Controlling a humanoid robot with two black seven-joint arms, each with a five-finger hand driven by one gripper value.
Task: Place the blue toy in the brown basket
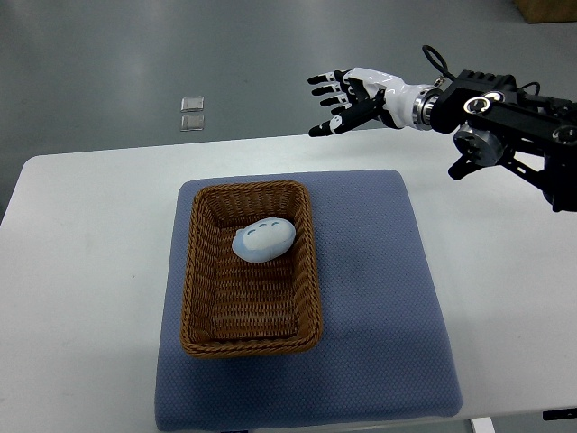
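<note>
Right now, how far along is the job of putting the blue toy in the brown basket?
It looks done: the blue toy lies inside the brown basket, toward its far end. Nothing is in hand; the right hand hangs open above the table's far edge, holding nothing. Nothing visible remains.

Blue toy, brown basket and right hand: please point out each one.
blue toy [262, 239], top view, middle of its body
brown basket [194, 298], top view, left wall
right hand [347, 99], top view, palm

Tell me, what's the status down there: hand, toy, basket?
Right hand open, empty, above table's far edge. Blue toy lying inside brown basket. Nothing in the way.
</note>
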